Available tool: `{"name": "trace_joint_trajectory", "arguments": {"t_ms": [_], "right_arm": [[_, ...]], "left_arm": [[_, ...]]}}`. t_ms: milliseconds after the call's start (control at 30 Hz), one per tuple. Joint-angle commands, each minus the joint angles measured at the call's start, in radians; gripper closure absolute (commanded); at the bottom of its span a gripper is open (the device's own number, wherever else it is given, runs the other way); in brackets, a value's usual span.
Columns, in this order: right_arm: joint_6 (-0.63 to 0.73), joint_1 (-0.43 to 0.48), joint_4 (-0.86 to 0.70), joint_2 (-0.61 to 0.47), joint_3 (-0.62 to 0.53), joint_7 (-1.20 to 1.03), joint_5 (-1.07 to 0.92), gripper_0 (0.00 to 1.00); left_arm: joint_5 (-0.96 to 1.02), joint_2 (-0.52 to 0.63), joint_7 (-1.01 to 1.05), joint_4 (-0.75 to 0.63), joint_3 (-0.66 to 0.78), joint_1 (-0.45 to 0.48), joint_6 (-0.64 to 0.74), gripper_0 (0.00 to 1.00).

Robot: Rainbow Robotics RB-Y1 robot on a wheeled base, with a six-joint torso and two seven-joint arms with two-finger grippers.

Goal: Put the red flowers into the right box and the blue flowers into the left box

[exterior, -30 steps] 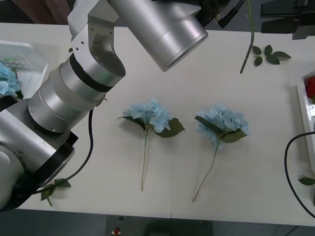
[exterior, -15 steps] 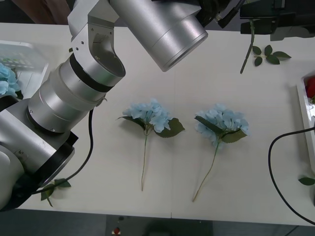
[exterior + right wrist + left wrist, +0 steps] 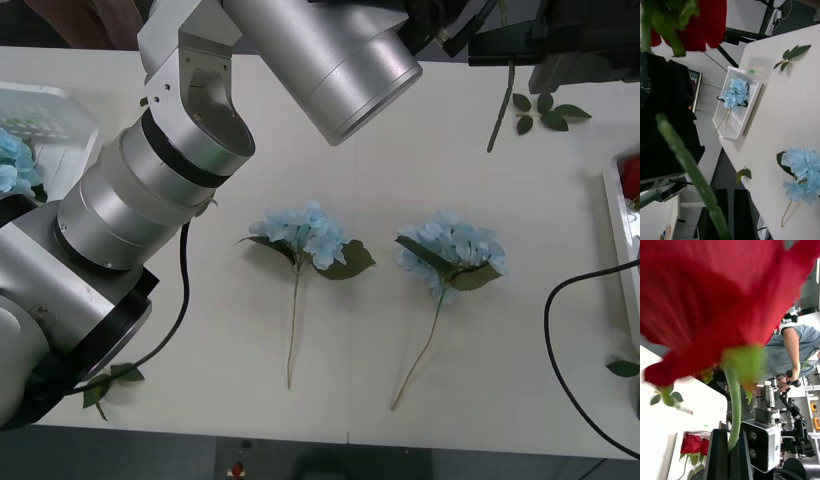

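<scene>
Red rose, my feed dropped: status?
Left gripper shut on red rose stem, above far table edge. Right gripper also shut on the stem. Two blue flowers lie mid-table.

The worktop [image 3: 400,180] is smooth, matt and cream. On it, the blue flowers [image 3: 305,236] look like soft cloth. The left box [image 3: 738,108] is glossy translucent white plastic; the arm above is brushed metal.

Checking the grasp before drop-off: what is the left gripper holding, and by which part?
The left gripper holds an artificial red rose by its thin green stem, a little below the bloom.
</scene>
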Motion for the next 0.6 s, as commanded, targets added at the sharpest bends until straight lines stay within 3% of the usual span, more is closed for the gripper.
{"name": "trace_joint_trajectory", "arguments": {"t_ms": [33, 233, 267, 300, 333, 367, 600], "right_arm": [[-0.001, -0.046, -0.016, -0.002, -0.014, 0.001, -0.002, 1.0], [-0.001, -0.046, -0.016, -0.002, -0.015, 0.005, -0.002, 1.0], [-0.001, -0.046, -0.016, -0.002, -0.015, 0.005, -0.002, 1.0], [-0.001, -0.046, -0.016, -0.002, -0.015, 0.005, -0.003, 1.0], [-0.001, -0.046, -0.016, -0.002, -0.017, 0.006, -0.005, 1.0], [-0.001, -0.046, -0.016, -0.002, -0.018, 0.006, -0.005, 1.0], [0.018, -0.044, -0.018, -0.002, -0.038, 0.006, -0.005, 1.0]], "left_arm": [[-0.006, -0.002, 0.014, -0.035, 0.015, -0.035, -0.01, 1.0], [-0.006, -0.002, 0.014, -0.035, 0.015, -0.035, -0.01, 0.99], [-0.006, -0.002, 0.014, -0.035, 0.015, -0.035, -0.01, 0.61], [-0.006, -0.002, 0.014, -0.035, 0.015, -0.035, -0.01, 0.42], [-0.006, -0.002, 0.014, -0.035, 0.015, -0.035, -0.01, 0.12], [-0.006, -0.002, 0.014, -0.035, 0.015, -0.035, -0.01, 0.01], [-0.006, -0.002, 0.014, -0.035, 0.015, -0.035, -0.01, 0.0]]}}
